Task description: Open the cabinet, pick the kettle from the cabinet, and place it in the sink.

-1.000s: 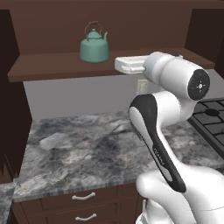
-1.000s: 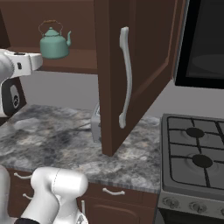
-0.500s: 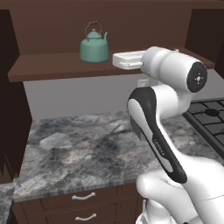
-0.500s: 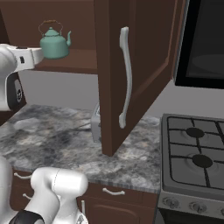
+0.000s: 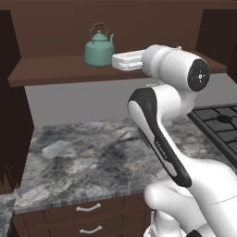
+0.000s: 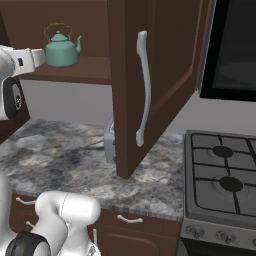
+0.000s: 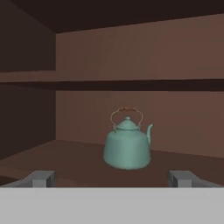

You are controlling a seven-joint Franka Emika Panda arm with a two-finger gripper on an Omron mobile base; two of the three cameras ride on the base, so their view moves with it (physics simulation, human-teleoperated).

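dark cabinet (image 7: 188, 109): kettle (image 7: 127, 148) upright, gripper (image 7: 111, 178) fingertips barely visible.

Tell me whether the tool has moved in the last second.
Yes. In the left base view the tool has edged along the shelf toward the kettle.

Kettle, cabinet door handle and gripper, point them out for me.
Kettle (image 7: 127, 148), hand view, on its teal body.
Handle (image 6: 144, 90), right base view, mid bar on the open door.
Gripper (image 7: 113, 178), hand view, midway between its open tips.
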